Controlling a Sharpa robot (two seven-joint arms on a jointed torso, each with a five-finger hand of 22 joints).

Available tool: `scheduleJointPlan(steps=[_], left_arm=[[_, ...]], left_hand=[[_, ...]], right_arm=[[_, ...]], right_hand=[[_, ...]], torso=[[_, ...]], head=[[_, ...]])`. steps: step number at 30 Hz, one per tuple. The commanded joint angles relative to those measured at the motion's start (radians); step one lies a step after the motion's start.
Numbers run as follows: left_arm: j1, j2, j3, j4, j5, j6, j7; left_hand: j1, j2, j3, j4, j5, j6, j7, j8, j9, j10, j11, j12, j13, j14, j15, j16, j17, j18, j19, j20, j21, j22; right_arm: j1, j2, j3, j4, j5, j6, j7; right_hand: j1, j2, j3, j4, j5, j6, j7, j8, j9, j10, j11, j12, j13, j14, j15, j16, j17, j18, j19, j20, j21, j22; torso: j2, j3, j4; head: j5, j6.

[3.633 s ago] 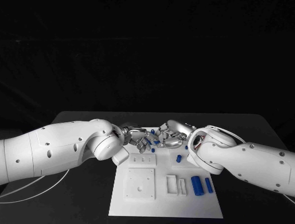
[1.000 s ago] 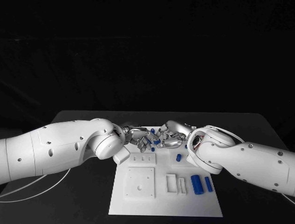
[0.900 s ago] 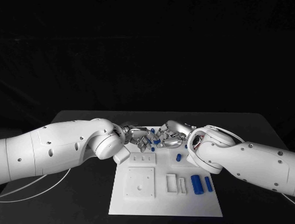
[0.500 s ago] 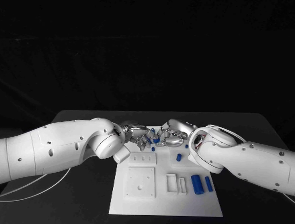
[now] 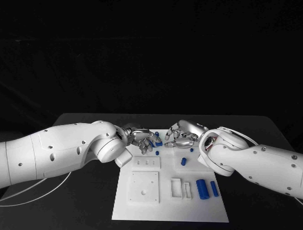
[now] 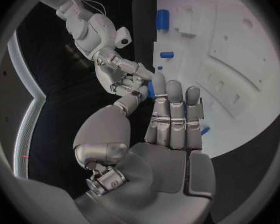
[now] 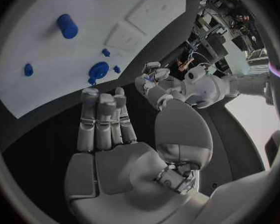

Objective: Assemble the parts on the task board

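Hovering over the far end of the white board [image 5: 166, 211], the two robot hands face each other, fingertips close together but apart. The right robot hand [image 5: 183, 133] is empty, its fingers straight and side by side and its thumb off to one side. The left robot hand [image 5: 140, 135] has its fingers curled closed. A small blue piece [image 5: 156, 139] sits right at its fingertips, between the two hands; the left robot hand grips it.

The board lies in the middle of the black counter [image 5: 262, 132] and reaches toward its near edge. Two blue cylinders [image 5: 201, 189] lie side by side by the board's right edge, and a smaller blue peg [image 5: 183, 161] sits farther back. Bare counter runs along both long sides of the board, partly covered by the white arms.
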Motion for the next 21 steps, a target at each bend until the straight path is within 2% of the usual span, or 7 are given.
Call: scheduleJointPlan(steps=[1,10,11,12,16,20,21], left_arm=[[0.000,0.000,0.001,-0.012,-0.063,0.013,-0.019],[0.002,0.021,0.001,-0.079,-0.142,0.156,-0.116],[0.004,0.027,0.001,-0.090,-0.158,0.175,-0.127],[0.005,0.032,0.001,-0.100,-0.161,0.182,-0.135],[0.008,0.060,0.001,-0.146,-0.203,0.247,-0.160],[0.013,0.081,0.001,-0.177,-0.258,0.279,-0.183],[0.013,0.086,0.001,-0.183,-0.269,0.280,-0.187]], left_hand=[[-0.013,-0.003,0.010,-0.013,0.014,0.063,-0.054,0.011,0.076,0.010,-0.003,0.011,0.004,0.013,-0.003,0.009,0.003,-0.015,0.012,-0.097,0.009,0.003],[-0.016,-0.006,0.011,-0.014,0.037,0.067,-0.057,0.013,0.089,0.014,-0.007,0.020,0.009,0.018,-0.008,0.017,0.005,-0.015,0.018,-0.101,0.015,0.005],[-0.018,-0.009,0.010,-0.017,0.069,0.075,-0.061,0.019,0.096,0.024,-0.011,0.028,0.013,0.027,-0.011,0.025,0.008,-0.014,0.026,-0.104,0.021,0.007],[-0.024,-0.006,0.007,-0.021,0.086,0.078,-0.063,0.022,0.106,0.026,-0.014,0.035,0.017,0.030,-0.014,0.033,0.011,-0.013,0.030,-0.107,0.026,0.009],[-0.033,-0.003,0.007,-0.027,0.106,0.080,-0.066,0.023,0.119,0.025,-0.015,0.044,0.022,0.031,-0.016,0.041,0.013,-0.013,0.031,-0.110,0.030,0.011],[-0.035,-0.002,0.008,-0.029,0.107,0.081,-0.067,0.023,0.125,0.025,-0.017,0.048,0.024,0.031,-0.016,0.045,0.014,-0.013,0.031,-0.111,0.031,0.011],[-0.034,-0.003,0.010,-0.030,0.110,0.082,-0.067,0.022,0.128,0.025,-0.017,0.049,0.025,0.031,-0.015,0.046,0.014,-0.013,0.031,-0.111,0.032,0.012]], right_arm=[[0.000,-0.021,0.001,-0.004,0.085,-0.070,0.063],[0.015,-0.069,0.013,-0.049,0.248,-0.127,0.182],[0.022,-0.070,0.015,-0.064,0.283,-0.128,0.201],[0.026,-0.071,0.016,-0.075,0.309,-0.124,0.215],[0.035,-0.066,0.039,-0.117,0.499,-0.070,0.292],[0.052,-0.062,0.055,-0.155,0.579,-0.042,0.331],[0.060,-0.061,0.055,-0.164,0.579,-0.040,0.336]], right_hand=[[0.000,-0.012,-0.008,0.002,0.020,-0.023,0.002,-0.010,-0.004,-0.013,0.006,-0.008,-0.006,-0.013,0.004,-0.011,-0.008,0.023,-0.013,0.007,-0.013,-0.004],[0.003,-0.013,-0.015,0.005,0.052,-0.035,0.008,-0.014,-0.004,-0.023,0.012,-0.011,-0.012,-0.022,0.010,-0.021,-0.016,0.024,-0.024,0.015,-0.025,-0.005],[0.005,-0.013,-0.016,0.005,0.062,-0.035,0.008,-0.014,-0.004,-0.025,0.012,-0.011,-0.014,-0.023,0.011,-0.022,-0.017,0.022,-0.025,0.017,-0.027,-0.006],[0.006,-0.002,-0.003,-0.004,0.119,-0.046,0.015,-0.016,-0.003,-0.067,0.028,-0.077,-0.058,-0.088,0.023,-0.093,-0.056,0.007,-0.104,0.038,-0.080,-0.019],[0.012,0.016,-0.032,-0.023,0.124,-0.056,0.026,-0.008,0.007,-0.058,0.035,-0.175,-0.165,-0.104,0.042,-0.194,-0.139,0.002,-0.155,0.074,-0.160,-0.052],[0.016,0.059,-0.005,-0.044,0.145,-0.067,0.043,-0.005,0.005,-0.042,0.059,-0.388,-0.358,-0.203,0.114,-0.356,-0.244,-0.021,-0.300,0.130,-0.296,-0.109],[0.009,0.058,-0.008,-0.046,0.148,-0.067,0.044,-0.003,0.004,-0.053,0.064,-0.420,-0.385,-0.218,0.120,-0.380,-0.259,-0.024,-0.315,0.138,-0.312,-0.117]], torso=[[-0.001,-0.0009,0.0009],[-0.001,-0.0013,-0.0003],[-0.001,-0.0010,-0.0004],[-0.001,-0.0001,-0.0012],[-0.003,0.0014,-0.0029],[-0.002,0.0013,-0.0026],[-0.003,0.0002,-0.0010]], head=[[0.002,-0.001],[0.005,-0.007],[0.006,-0.007],[0.007,-0.008],[0.007,-0.012],[0.005,-0.013],[0.003,-0.014]])
